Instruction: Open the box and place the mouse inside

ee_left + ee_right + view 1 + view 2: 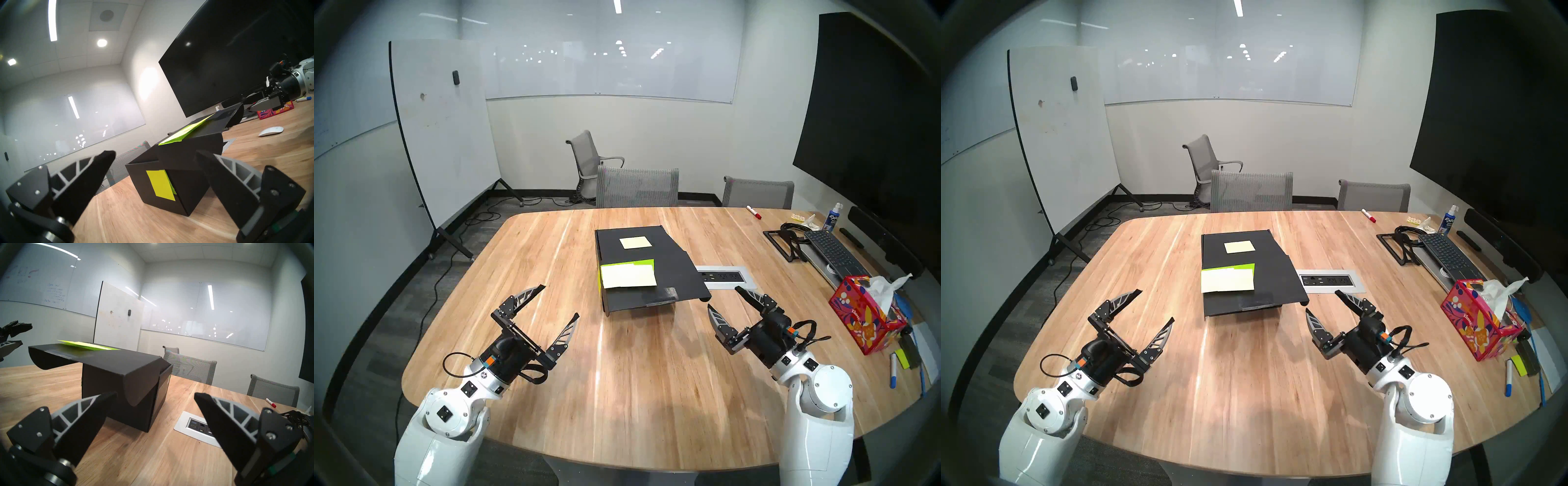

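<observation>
A matte black box (673,261) stands mid-table with its flap lid down and yellow sticky notes (628,275) on top; its side flaps overhang at the front and right. The left wrist view shows the box (186,178) close ahead, with the white mouse (271,131) lying on the table beyond it to the right. No mouse shows in the head views. My left gripper (561,300) hovers open and empty, front-left of the box. My right gripper (722,296) is open and empty just right of the lid's front corner (110,360).
A power outlet plate (724,275) is set into the table right of the box. A red floral tissue box (857,315), keyboard (833,253), stand, spray bottle and markers crowd the right edge. Grey chairs (638,188) stand behind the table and a whiteboard (446,135) at far left.
</observation>
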`<action>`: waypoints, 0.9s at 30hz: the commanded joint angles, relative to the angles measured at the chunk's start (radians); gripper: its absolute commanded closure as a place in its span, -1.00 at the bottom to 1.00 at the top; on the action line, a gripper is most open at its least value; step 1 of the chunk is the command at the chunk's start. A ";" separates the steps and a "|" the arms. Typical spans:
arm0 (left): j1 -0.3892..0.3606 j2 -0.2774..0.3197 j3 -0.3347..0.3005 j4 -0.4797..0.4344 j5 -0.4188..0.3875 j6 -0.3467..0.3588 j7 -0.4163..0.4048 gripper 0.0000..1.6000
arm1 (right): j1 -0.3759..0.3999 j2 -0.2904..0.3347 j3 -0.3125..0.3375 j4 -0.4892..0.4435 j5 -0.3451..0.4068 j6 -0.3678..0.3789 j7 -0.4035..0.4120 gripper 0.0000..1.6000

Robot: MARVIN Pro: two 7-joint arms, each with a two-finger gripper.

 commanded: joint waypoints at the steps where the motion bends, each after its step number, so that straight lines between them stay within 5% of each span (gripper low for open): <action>1: -0.002 0.002 0.001 -0.022 -0.001 -0.003 -0.003 -1.00 | 0.006 0.002 0.000 -0.022 0.007 -0.002 0.004 -1.00; 27: -0.002 0.002 0.000 -0.022 -0.001 -0.003 -0.003 -1.00 | 0.007 0.002 0.001 -0.022 0.007 -0.002 0.005 -1.00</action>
